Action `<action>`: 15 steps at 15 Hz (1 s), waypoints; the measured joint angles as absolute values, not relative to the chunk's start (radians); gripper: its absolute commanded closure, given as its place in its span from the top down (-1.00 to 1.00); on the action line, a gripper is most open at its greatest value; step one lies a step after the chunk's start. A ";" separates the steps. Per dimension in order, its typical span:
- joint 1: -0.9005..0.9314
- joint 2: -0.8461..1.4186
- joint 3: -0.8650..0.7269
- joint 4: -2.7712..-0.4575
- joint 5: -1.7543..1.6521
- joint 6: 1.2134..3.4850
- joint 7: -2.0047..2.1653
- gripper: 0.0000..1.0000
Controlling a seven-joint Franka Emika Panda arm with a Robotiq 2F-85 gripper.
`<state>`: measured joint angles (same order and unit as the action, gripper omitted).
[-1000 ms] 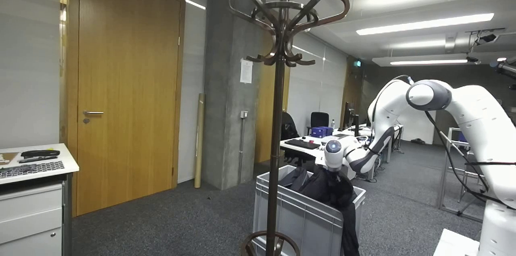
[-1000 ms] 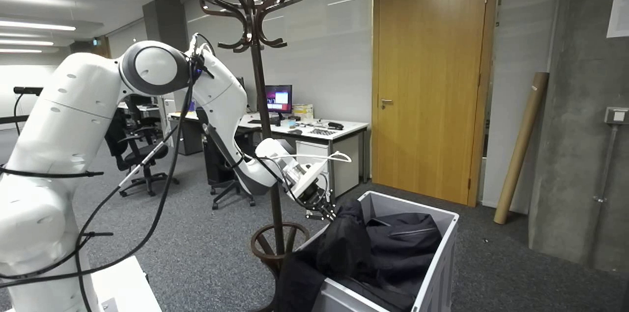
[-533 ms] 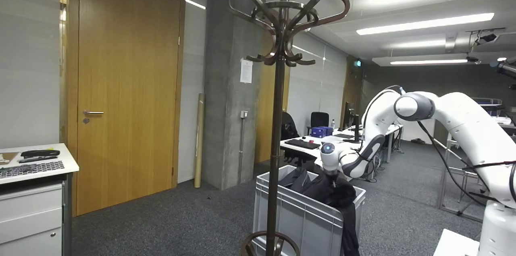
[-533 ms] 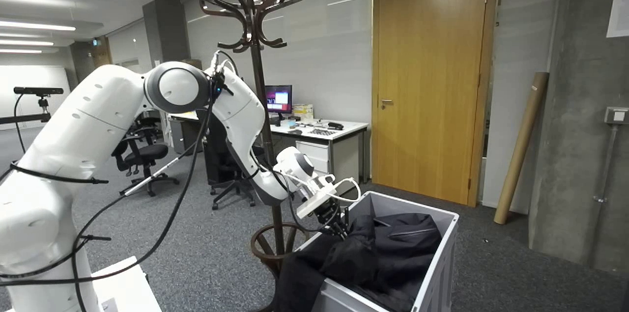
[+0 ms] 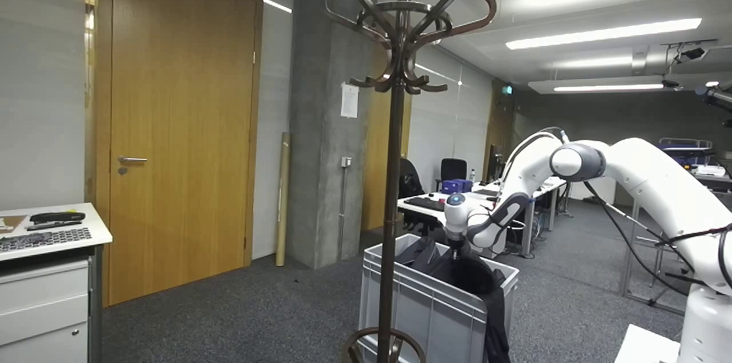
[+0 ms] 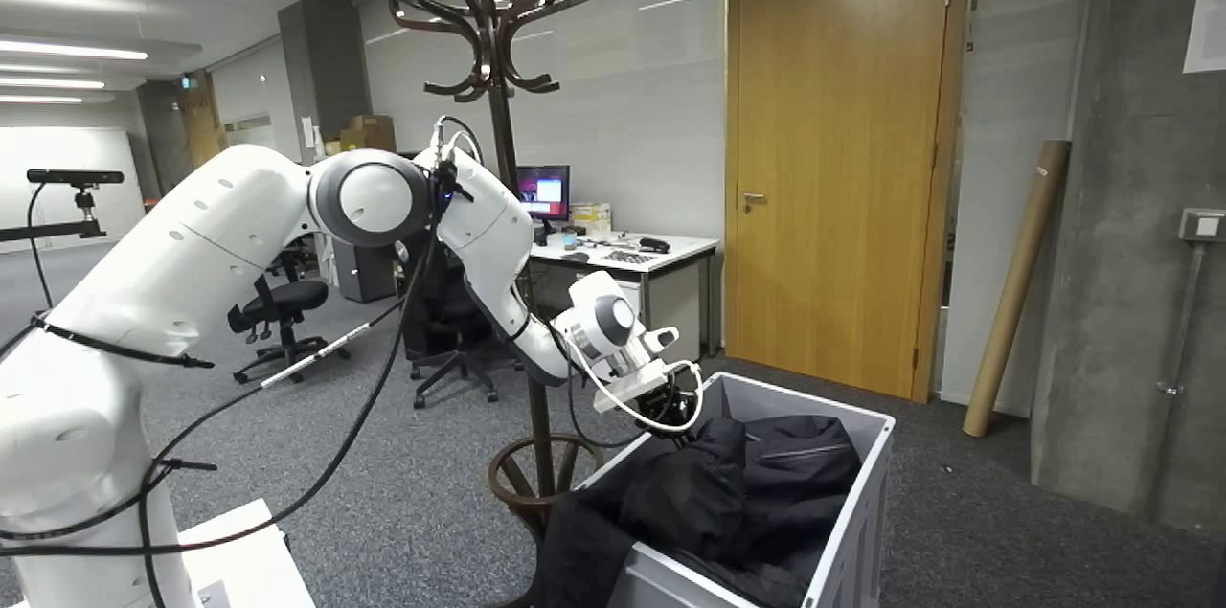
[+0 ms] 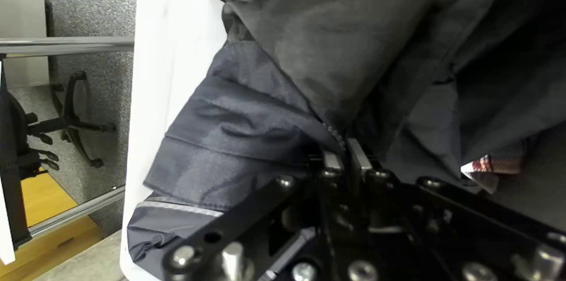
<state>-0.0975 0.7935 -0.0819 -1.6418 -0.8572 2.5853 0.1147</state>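
In the wrist view your gripper (image 7: 346, 155) has its two fingers (image 7: 361, 155) standing almost together, with a thin fold of the dark garment (image 7: 265, 139) pinched between them, right at a line of zip teeth (image 7: 332, 131). The garment's navy side spreads left of that line; a greyer-looking side rises up and right of it.

The garment lies heaped in the grey crate (image 5: 434, 317), part of it draped out over the corner nearest your robot base (image 5: 706, 326); you see that drape in both exterior views. One piece or several in the heap: you cannot tell. Your gripper sits inside the crate's rim, tilted, tips down in the cloth. A white cable (image 6: 699, 402) loops just above it.

Wrist view again: at left the cloth meets the crate's pale wall, a light strip (image 7: 177, 206) runs along a lower fold, and a scrap of red checked cloth (image 7: 491, 163) shows under dark folds, right of your fingers.

Around you: a dark coat rack (image 5: 393, 151) stands just beside a long edge of the crate. Farther off, in an exterior view, a cardboard tube (image 6: 1015, 292) leans next to a concrete column (image 6: 1116, 254); then a wooden door (image 6: 833, 139), then a white desk (image 6: 690, 249) with a lit monitor (image 6: 543, 191).
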 measured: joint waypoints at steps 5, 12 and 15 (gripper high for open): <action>-0.088 0.807 -0.098 -1.625 -0.764 2.683 0.115 0.58; -0.048 0.765 -0.087 -1.708 -0.593 2.760 0.090 1.00; -0.012 0.680 -0.065 -1.830 -0.502 2.752 0.057 1.00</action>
